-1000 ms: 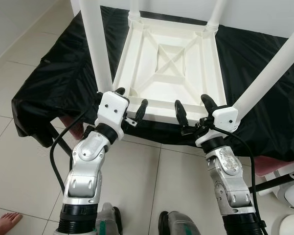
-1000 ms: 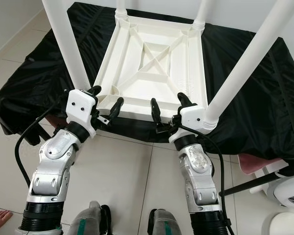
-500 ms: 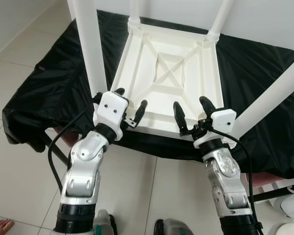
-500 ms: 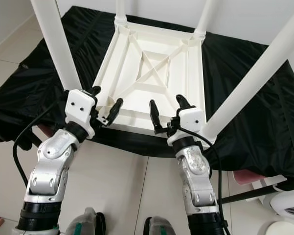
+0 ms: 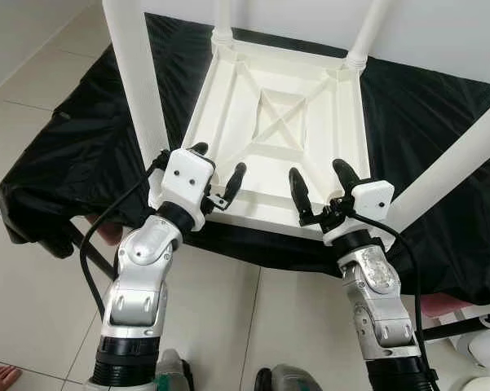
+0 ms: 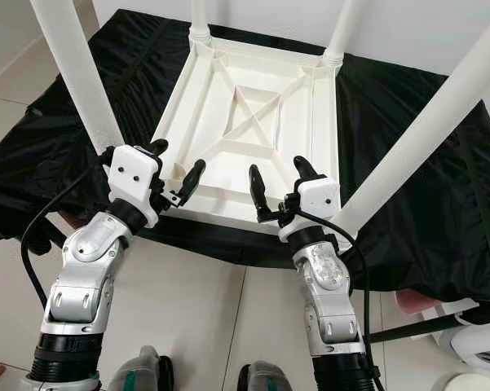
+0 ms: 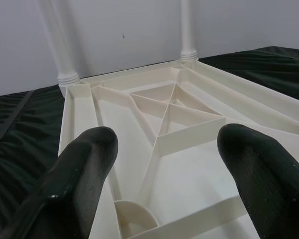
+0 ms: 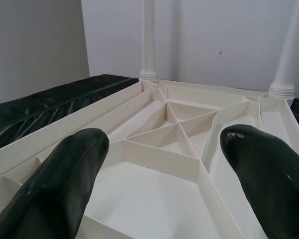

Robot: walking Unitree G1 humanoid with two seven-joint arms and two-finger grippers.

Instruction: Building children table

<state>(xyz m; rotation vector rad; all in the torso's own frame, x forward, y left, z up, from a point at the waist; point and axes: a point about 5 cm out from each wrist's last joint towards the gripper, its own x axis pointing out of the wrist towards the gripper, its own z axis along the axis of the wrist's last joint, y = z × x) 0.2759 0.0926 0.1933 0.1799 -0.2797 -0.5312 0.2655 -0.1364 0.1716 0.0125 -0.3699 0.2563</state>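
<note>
The upturned table [image 5: 277, 130] lay on the cloth [image 5: 73, 155], legs up. Before its near edge hung the left gripper [image 5: 216, 169] and right gripper [image 5: 320, 186], apparently just clear.

Left end effector [image 5: 218, 173], right end effector [image 5: 320, 186] raised, fingers spread.

Camera tilted/advanced slightly; both grippers, left gripper [image 5: 216, 169] and right gripper [image 5: 320, 183], now reaching farther over near edge of upturned table [image 5: 277, 122].

Head cameras look down; wrist cameras face the table [image 5: 277, 130] closely.
</note>
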